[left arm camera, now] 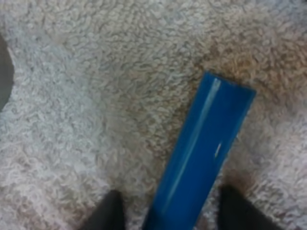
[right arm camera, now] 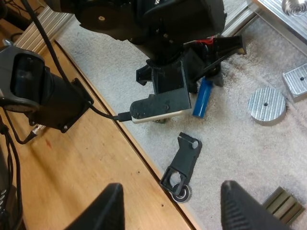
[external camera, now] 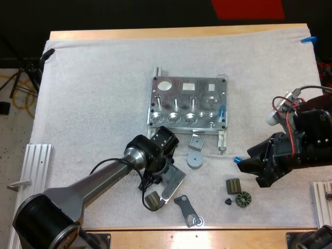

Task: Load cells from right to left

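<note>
Probably a robotics lab or workshop: wooden table [external camera: 181,32], white mat [external camera: 93,104], a machined metal fixture [external camera: 188,104], 2 aluminium rails [external camera: 36,166] at the sides, cables [external camera: 15,85] on the floor.

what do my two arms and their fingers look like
The left arm is a smooth silver-grey tube between bulky black joints. The right arm is a blocky black housing. The left gripper and the right gripper each end in two matte black fingers with rounded tips.
</note>
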`<state>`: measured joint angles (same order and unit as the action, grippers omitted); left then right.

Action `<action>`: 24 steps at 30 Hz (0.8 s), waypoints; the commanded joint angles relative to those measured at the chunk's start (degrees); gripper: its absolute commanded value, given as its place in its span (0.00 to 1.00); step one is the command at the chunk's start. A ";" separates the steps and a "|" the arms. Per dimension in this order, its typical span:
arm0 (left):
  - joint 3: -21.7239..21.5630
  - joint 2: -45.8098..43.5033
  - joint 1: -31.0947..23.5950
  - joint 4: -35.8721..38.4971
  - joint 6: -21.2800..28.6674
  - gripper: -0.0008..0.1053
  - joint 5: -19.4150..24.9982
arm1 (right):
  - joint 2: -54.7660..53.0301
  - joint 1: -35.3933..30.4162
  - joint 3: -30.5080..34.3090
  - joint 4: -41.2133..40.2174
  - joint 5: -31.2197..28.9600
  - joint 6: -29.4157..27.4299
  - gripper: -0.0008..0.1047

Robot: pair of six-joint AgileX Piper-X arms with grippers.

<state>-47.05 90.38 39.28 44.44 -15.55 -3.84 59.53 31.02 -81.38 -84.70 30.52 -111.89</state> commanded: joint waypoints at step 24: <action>0.20 -13.53 0.18 5.33 -18.42 0.04 -0.17 | -0.56 -0.06 -0.07 1.29 -0.71 -0.17 0.44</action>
<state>-46.85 77.62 39.28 49.23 -31.88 -4.03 59.53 31.02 -81.38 -84.26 30.06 -111.89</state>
